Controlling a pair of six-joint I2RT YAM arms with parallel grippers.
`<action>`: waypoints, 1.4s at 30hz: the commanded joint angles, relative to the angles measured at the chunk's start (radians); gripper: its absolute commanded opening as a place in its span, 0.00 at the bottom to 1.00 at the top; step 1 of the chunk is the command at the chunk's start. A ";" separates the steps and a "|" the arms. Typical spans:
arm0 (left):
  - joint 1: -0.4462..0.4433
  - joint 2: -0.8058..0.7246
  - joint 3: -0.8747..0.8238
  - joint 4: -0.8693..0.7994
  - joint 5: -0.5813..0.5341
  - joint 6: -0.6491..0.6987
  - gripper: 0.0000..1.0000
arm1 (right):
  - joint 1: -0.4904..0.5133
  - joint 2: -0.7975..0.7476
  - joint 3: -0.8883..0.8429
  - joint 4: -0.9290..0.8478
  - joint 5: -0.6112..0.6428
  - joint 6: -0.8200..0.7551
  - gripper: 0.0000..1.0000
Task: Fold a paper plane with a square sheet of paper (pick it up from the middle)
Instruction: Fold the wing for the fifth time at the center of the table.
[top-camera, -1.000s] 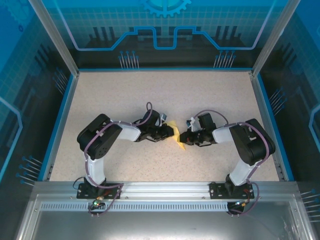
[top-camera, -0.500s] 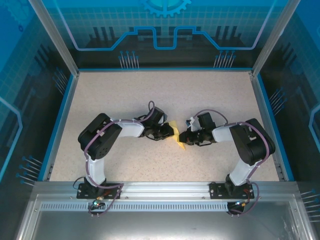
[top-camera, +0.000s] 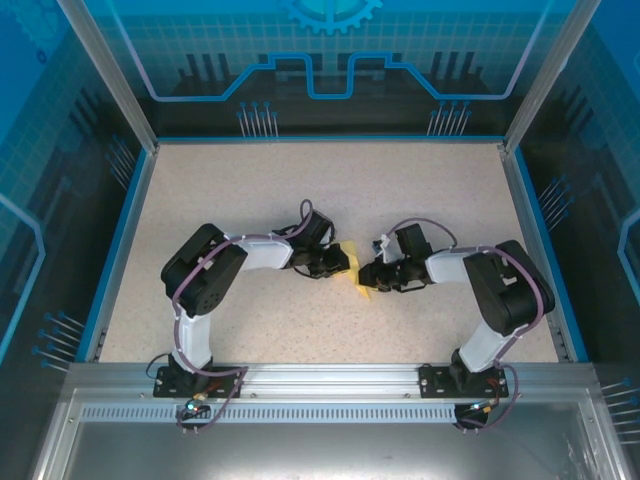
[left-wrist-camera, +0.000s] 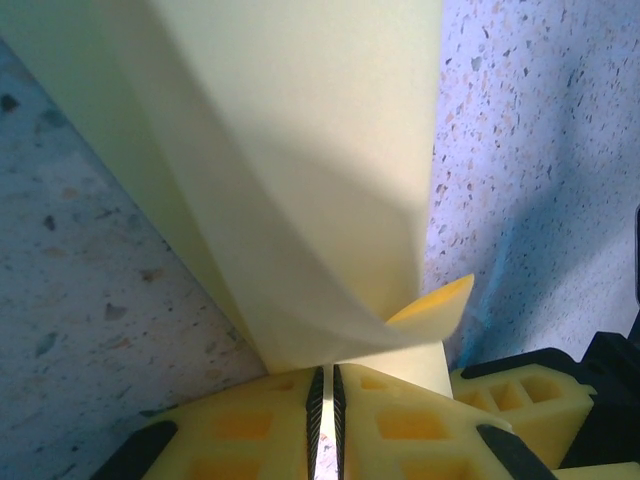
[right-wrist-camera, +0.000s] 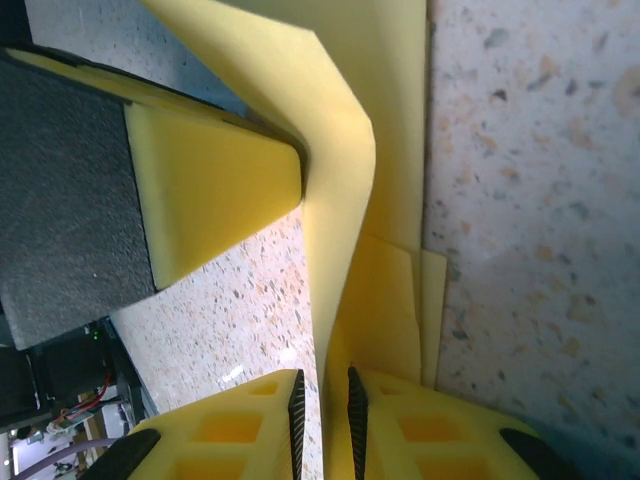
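Compared with a second earlier, the left arm (top-camera: 205, 270) had swung its elbow a little to the right in the top view. Its wrist had rolled toward the far side, carrying the left gripper (top-camera: 343, 263) slightly farther from us. The right arm (top-camera: 505, 290) and the right gripper (top-camera: 368, 277) sat almost where they had been. The two claws met tip to tip near the middle of the speckled table (top-camera: 300, 190).

The pale-yellow sheet of paper (top-camera: 357, 284) was between the two claws, partly folded and lifted on edge off the table. A short tip of it poked out toward the near side.

In the left wrist view the left claw was open by a narrow slit. It was at the near edge of the sheet, which rose away from it in a curled double layer.

In the right wrist view the right claw stood narrowly apart. The folded edge of the sheet ran down into the gap, and a sliver of table showed beside it, so the pads were not pressing on it. Farther up that view, one yellow finger pad of the left claw (right-wrist-camera: 215, 190) lay against the bent sheet.

The blue panel (top-camera: 330, 60) behind the far edge of the table carried a printed gear and circuit-line drawing.
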 joint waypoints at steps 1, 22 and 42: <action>-0.004 0.047 0.001 -0.094 -0.057 0.014 0.15 | -0.010 -0.039 0.008 -0.092 0.003 -0.029 0.22; -0.004 0.041 0.013 -0.096 -0.054 0.022 0.15 | -0.020 0.022 -0.019 -0.146 0.010 -0.054 0.12; -0.029 -0.101 -0.070 0.185 0.119 0.031 0.21 | 0.025 0.026 0.025 -0.290 0.215 -0.090 0.12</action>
